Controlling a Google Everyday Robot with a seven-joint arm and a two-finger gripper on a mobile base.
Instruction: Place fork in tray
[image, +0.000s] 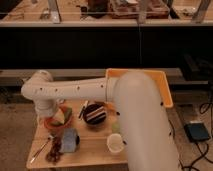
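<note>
The gripper (59, 116) hangs low over the orange bowl (54, 128) at the left end of the tabletop (92, 152), below the bend of the white arm (75, 90). Its jaws stand wide apart and nothing shows between them, though its outline blurs into the green contents of that bowl, so what lies in the bowl is hard to make out. The fork (39, 151) lies flat on the tabletop near the front left corner, just below and to the left of the bowl and apart from the gripper. Its long axis runs diagonally, from the lower left up toward the right; which end bears the tines cannot be told. Just beside it sit a small dark reddish lump (55, 150) and a blue-grey thing (69, 140). To the right of the orange bowl stands a dark striped bowl (95, 113), with a dark-handled utensil (82, 109) on its left side. A white cup (115, 144) stands near the front edge, partly cut off by the arm. The tray (168, 95) sits at the far right; the arm covers most of it, leaving only its rim and right wall, so its inside is hidden.
</note>
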